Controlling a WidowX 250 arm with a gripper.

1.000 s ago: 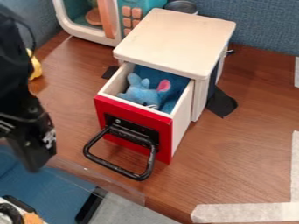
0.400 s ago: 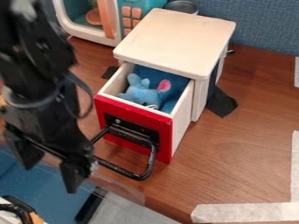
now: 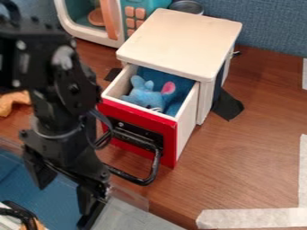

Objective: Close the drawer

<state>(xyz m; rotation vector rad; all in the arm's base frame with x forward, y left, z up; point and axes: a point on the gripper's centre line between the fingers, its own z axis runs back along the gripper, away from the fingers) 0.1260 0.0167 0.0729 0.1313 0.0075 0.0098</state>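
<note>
The black gripper (image 3: 64,194) hangs at the lower left with its two fingers apart and nothing between them. It is in front and to the left of the drawer (image 3: 171,140), partly covering the left side of the black handle (image 3: 144,180). The drawer has a red front and is pulled out of a small white cabinet (image 3: 180,40). A blue plush toy (image 3: 144,95) with a pink ear lies inside it.
A toy microwave (image 3: 87,33) stands behind at the upper left, with a metal can (image 3: 187,6) beside it. An orange item (image 3: 13,102) lies at the left edge. Pale tape (image 3: 252,218) marks the table's front right.
The arm has come in from the left edge toward the drawer handle, its gripper now lower and further right. The drawer and plush toy have stayed where they were.
</note>
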